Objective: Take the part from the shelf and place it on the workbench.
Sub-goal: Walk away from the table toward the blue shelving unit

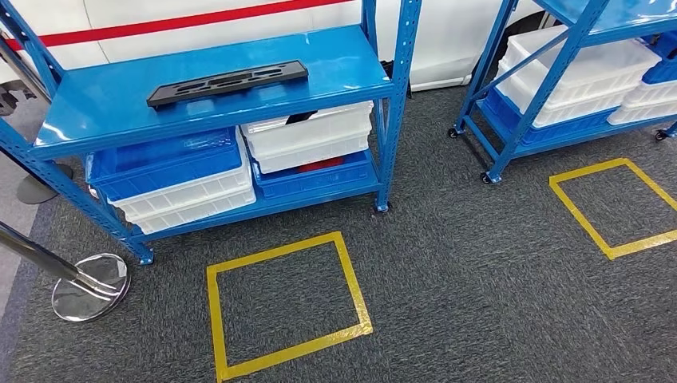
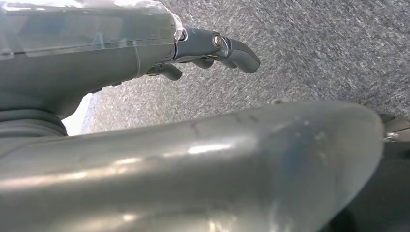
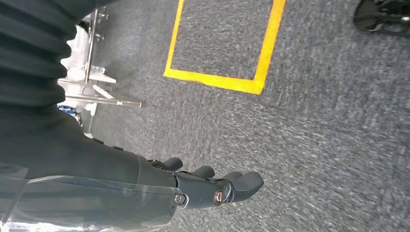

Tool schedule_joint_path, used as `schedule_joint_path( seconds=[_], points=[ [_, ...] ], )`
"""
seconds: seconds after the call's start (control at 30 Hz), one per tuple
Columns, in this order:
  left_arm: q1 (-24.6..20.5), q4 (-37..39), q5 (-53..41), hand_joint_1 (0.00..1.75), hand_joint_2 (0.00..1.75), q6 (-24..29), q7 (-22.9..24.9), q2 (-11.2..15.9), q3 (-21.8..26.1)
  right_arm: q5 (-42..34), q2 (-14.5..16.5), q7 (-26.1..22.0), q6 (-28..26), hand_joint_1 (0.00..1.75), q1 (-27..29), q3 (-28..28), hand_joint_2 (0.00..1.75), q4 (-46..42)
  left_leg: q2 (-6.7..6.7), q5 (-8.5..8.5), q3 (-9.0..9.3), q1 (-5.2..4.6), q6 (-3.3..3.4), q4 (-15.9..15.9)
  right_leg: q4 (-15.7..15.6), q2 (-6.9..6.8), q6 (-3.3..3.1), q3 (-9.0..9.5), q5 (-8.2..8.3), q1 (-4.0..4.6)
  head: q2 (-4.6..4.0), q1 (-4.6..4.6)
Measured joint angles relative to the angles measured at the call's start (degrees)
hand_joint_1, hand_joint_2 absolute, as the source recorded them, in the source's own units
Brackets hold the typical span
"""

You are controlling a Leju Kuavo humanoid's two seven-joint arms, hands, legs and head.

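I see the black part [image 1: 227,83] lying flat on the blue shelf [image 1: 104,112] at my eleven o'clock, long axis nine-to-three, while my left hand [image 2: 212,48] and right hand [image 3: 212,186] hang empty over carpet, fingers seemingly loosely apart, neither clearly nearer.

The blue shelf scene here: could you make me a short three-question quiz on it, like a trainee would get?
1. True or false: the black part lies on the top level of the blue shelf.
2. What do the left hand and right hand hold? A) the part B) a bin C) nothing
3. Fill in: on the carpet before the shelf, yellow tape marks a ____.

Key: 1 true. 2 C; both hang over grey carpet with fingers apart. 3 square.
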Motion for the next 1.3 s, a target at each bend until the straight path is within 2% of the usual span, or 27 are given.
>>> schedule_joint_path(
  seconds=[0.07, 0.13, 0.17, 0.23, 0.27, 0.33, 0.37, 0.4, 0.43, 0.5, 0.53, 0.57, 0.6, 0.7, 0.73, 0.77, 0.83, 0.87, 0.9, 0.93, 0.97, 1.0, 1.07, 1.1, 1.17, 1.23, 1.3],
  points=[
    [-0.2, 0.0, 0.0, 0.00, 0.00, 0.0, 0.1, 0.2, 0.0, 0.1, 0.0, -0.2, -0.1, 0.00, -0.1, 0.0, 0.00, 0.0, 0.84, 1.45, 2.93, -0.55, 0.89, -5.8, 0.0, -0.35, 0.30, 0.01, 0.01, 0.04, 0.00, 0.00],
    [-0.2, 0.0, 0.0, 0.00, 0.00, 0.0, 0.1, 0.3, 0.0, 0.1, 0.0, -0.3, -0.2, 0.00, -0.2, 0.0, 0.00, 0.1, 0.95, 1.48, 3.20, -0.88, 1.24, -6.8, -0.1, -0.63, 0.88, 0.04, 0.12, -0.04, 0.00, 0.00],
    [-0.1, 0.0, 0.0, 0.00, 0.00, 0.0, 0.1, 0.3, 0.0, 0.2, 0.0, -0.3, -0.2, 0.00, -0.2, 0.0, 0.00, 0.1, 0.76, 1.75, 3.37, -0.70, 1.43, -7.2, -0.1, -0.62, 1.19, 0.09, 0.13, -0.05, 0.00, -0.01],
    [0.0, 0.0, 0.0, 0.00, 0.00, 0.0, 0.2, 0.4, 0.0, 0.2, 0.0, -0.3, -0.2, 0.00, -0.3, 0.0, 0.00, 0.1, 0.43, 2.49, 3.72, -0.22, 1.87, -8.1, 1.5, 0.71, 1.77, -0.54, -1.16, -0.05, 0.00, 0.00],
    [-0.1, 0.0, 0.0, 0.00, 0.00, 0.0, 0.2, 0.4, 0.0, 0.2, 0.1, -0.3, -0.2, 0.00, -0.2, 0.0, 0.00, 0.1, 0.32, 2.85, 3.84, 0.02, 2.02, -8.5, 3.9, 1.68, 2.01, -1.63, -2.74, -0.11, 0.00, 0.00],
    [-0.2, 0.0, 0.0, 0.00, 0.00, 0.0, 0.2, 0.4, 0.0, 0.2, 0.4, -0.3, -0.2, 0.00, -0.1, 0.0, 0.00, 0.1, 0.07, 3.03, 3.63, -0.01, 2.17, -8.6, 11.2, 3.05, 2.39, -5.09, -6.49, -0.37, 0.00, 0.00],
    [-0.2, 0.0, 0.0, 0.00, 0.00, 0.0, 0.2, 0.4, 0.0, 0.2, 0.6, -0.3, -0.2, 0.00, -0.1, 0.0, 0.00, 0.1, -0.10, 3.01, 3.57, 0.01, 2.15, -8.5, 14.2, 3.22, 2.59, -6.56, -7.43, -0.52, 0.00, 0.00],
    [-0.1, 0.0, 0.0, 0.00, 0.00, 0.0, 0.1, 0.4, 0.0, 0.2, 0.7, -0.3, -0.2, 0.00, 0.0, 0.0, 0.00, 0.1, -0.30, 2.97, 3.56, 0.05, 2.08, -8.4, 15.4, 3.27, 2.80, -7.21, -7.20, -0.69, 0.00, 0.00],
    [-0.1, 0.0, 0.0, 0.00, 0.00, 0.0, 0.1, 0.4, 0.0, 0.2, 0.8, -0.2, -0.2, 0.00, 0.0, -0.1, 0.00, 0.1, -0.52, 2.89, 3.57, 0.13, 1.96, -8.3, 14.3, 3.27, 2.99, -6.78, -5.83, -0.89, 0.00, 0.00],
    [-0.1, 0.0, 0.0, 0.00, 0.00, 0.0, -0.1, 0.4, 0.0, 0.3, 0.9, -0.1, -0.2, 0.00, 0.1, -0.1, 0.00, 0.1, -0.99, 2.51, 3.49, 0.33, 1.43, -7.6, 7.1, 3.40, 3.32, -3.44, -1.75, -1.37, 0.00, 0.00],
    [-0.2, 0.0, 0.0, 0.00, 0.00, 0.0, -0.2, 0.4, 0.0, 0.3, 0.9, 0.0, -0.2, 0.00, 0.2, -0.1, 0.00, 0.1, -1.19, 2.22, 3.31, 0.30, 1.02, -7.1, 3.7, 3.61, 3.29, -1.99, -0.45, -1.42, 0.00, 0.00],
    [-0.2, 0.0, -0.1, 0.00, 0.00, 0.0, -0.3, 0.4, 0.0, 0.3, 0.9, 0.0, -0.2, 0.00, 0.2, -0.1, 0.00, 0.1, -1.34, 1.98, 3.10, 0.24, 0.64, -6.6, 1.6, 3.77, 3.13, -1.13, 0.17, -1.43, 0.00, 0.00],
    [-0.2, 0.0, -0.1, 0.00, 0.00, 0.0, -0.4, 0.4, 0.0, 0.3, 0.9, 0.0, -0.2, 0.00, 0.1, -0.2, 0.00, 0.1, -1.43, 1.82, 2.90, 0.15, 0.29, -6.4, 0.9, 3.91, 2.84, -0.91, 0.10, -1.34, 0.00, -0.01],
    [-0.2, 0.0, 0.0, 0.00, 0.00, 0.0, -0.4, 0.4, 0.0, 0.3, 0.8, -0.3, -0.4, 0.00, 0.0, -0.6, 0.00, 0.1, -1.49, 1.42, 2.65, 0.30, -0.55, -5.9, 0.9, 3.71, 1.65, -1.05, 0.19, -1.19, 0.00, -0.01],
    [-0.2, 0.0, 0.0, 0.00, 0.00, 0.0, -0.5, 0.4, 0.0, 0.3, 0.7, -0.5, -0.4, 0.00, 0.0, -0.6, 0.00, 0.1, -1.34, 0.56, 2.15, 0.41, -0.83, -4.7, 0.8, 3.49, 1.25, -1.04, 0.26, -1.24, 0.00, -0.01],
    [-0.2, 0.0, 0.0, 0.00, 0.00, 0.0, -0.7, 0.5, 0.0, 0.4, 0.5, -0.7, -0.4, 0.00, 0.0, -0.6, 0.44, 0.1, -1.15, -0.89, 1.09, 0.48, -1.07, -2.3, 0.7, 3.21, 0.91, -1.03, 0.32, -1.28, 0.00, -0.02],
    [-0.2, 0.0, 0.1, 0.00, 0.00, 0.0, -1.1, 0.4, 0.0, 0.5, 0.0, -1.0, -0.4, 0.00, 0.1, -0.6, 1.31, 0.1, -0.79, -4.58, -2.37, 0.54, -1.40, 5.2, 0.7, 2.54, 0.51, -1.06, 0.26, -1.10, 0.00, -0.02],
    [-0.2, 0.0, 0.1, 0.00, 0.00, 0.0, -1.2, 0.4, 0.0, 0.6, -0.1, -1.1, -0.4, 0.00, 0.1, -0.6, 1.75, 0.1, -0.73, -5.75, -4.01, 0.55, -1.46, 8.5, 0.8, 2.16, 0.43, -1.04, 0.21, -0.98, 0.00, -0.02],
    [-0.2, 0.0, 0.1, 0.00, 0.00, 0.0, -1.3, 0.4, 0.0, 0.7, -0.2, -1.1, -0.4, 0.00, 0.1, -0.6, 1.31, 0.1, -0.67, -5.90, -4.88, 0.54, -1.42, 10.2, 0.8, 1.74, 0.37, -1.00, 0.15, -0.84, 0.00, -0.02],
    [-0.1, 0.0, 0.1, 0.00, 0.00, 0.0, -1.4, 0.4, 0.0, 0.8, -0.3, -1.2, -0.4, 0.00, 0.1, -0.6, 0.87, 0.1, -0.58, -4.97, -4.73, 0.53, -1.27, 9.7, 0.8, 1.29, 0.34, -0.91, 0.08, -0.71, 0.00, -0.02],
    [-0.1, 0.0, 0.2, 0.00, 0.00, 0.0, -1.4, 0.4, 0.0, 0.9, -0.3, -1.2, -0.4, 0.00, 0.0, -0.6, 0.44, 0.1, -0.26, -3.13, -3.47, 0.47, -0.97, 7.0, 0.8, 0.80, 0.34, -0.76, -0.01, -0.58, 0.00, -0.02],
    [-0.1, 0.0, 0.2, 0.00, 0.00, 0.0, -1.3, 0.4, 0.0, 1.0, -0.3, -1.2, -0.5, 0.00, 0.0, -0.6, 0.00, 0.1, 0.46, -1.06, -1.46, 0.28, -0.50, 2.8, 0.8, 0.38, 0.40, -0.59, -0.11, -0.46, 0.00, -0.02],
    [-0.3, 0.0, 0.3, 0.00, 0.00, 0.0, -1.3, 0.5, 0.0, 1.1, -0.3, -1.2, -0.8, 0.00, 0.0, -0.6, 0.00, 0.2, 1.86, 1.29, 1.84, -0.29, 0.42, -4.0, 0.8, -0.39, 0.82, -0.37, -0.33, -0.27, 0.00, -0.01],
    [-0.3, 0.0, 0.3, 0.00, 0.00, 0.0, -1.3, 0.5, 0.0, 1.1, -0.3, -1.2, -1.0, 0.00, -0.1, -0.6, 0.00, 0.2, 2.19, 1.54, 2.50, -0.58, 0.74, -5.5, 0.8, -0.64, 1.10, -0.33, -0.37, -0.27, 0.00, -0.01],
    [-0.1, 0.0, 0.4, 0.00, 0.00, 0.0, -1.2, 0.5, 0.0, 1.1, -0.3, -1.2, -1.3, 0.00, -0.4, -0.6, 0.00, 0.2, 1.82, 1.63, 2.44, -0.77, 1.17, -6.1, 0.5, -1.15, 1.75, -0.13, -0.27, -0.32, 0.00, 0.00],
    [0.0, 0.0, 0.4, 0.00, 0.00, 0.0, -1.1, 0.5, 0.0, 1.2, -0.3, -1.1, -1.6, 0.00, -0.6, -0.6, 0.00, 0.2, 1.38, 2.19, 2.84, -0.48, 1.70, -7.1, 1.1, -0.29, 2.32, -0.13, -0.94, -0.40, 0.00, 0.00],
    [-0.2, 0.0, 0.4, 0.00, 0.00, -0.1, -1.0, 0.4, 0.0, 1.4, -0.1, -0.9, -2.0, 0.00, -0.4, -0.6, 0.00, 0.2, 1.04, 2.77, 3.20, -0.16, 2.17, -7.8, 5.6, 1.81, 2.69, -2.14, -3.84, -0.55, 0.00, 0.00]
  ],
)
